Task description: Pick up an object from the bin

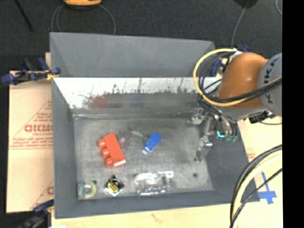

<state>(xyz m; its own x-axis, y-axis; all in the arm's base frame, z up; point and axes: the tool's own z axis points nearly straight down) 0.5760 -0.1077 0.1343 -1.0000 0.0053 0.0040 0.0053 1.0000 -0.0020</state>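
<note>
My gripper (204,146) hangs over the right part of the bin floor, above bare metal, with nothing seen in it. Nearest to it, some way to its left, lies a small blue block (152,142), tilted on the floor. A clear plastic piece (153,182) rests near the front wall, below and to the left of the gripper. Further left lies an orange-red toy brick (111,149) with studs on its side.
A small black-and-yellow thing (113,186) and a round greenish roll (87,189) sit in the front left corner. The arm with its orange cover and looped cables stands over the bin's right rim. Bare floor lies around the gripper.
</note>
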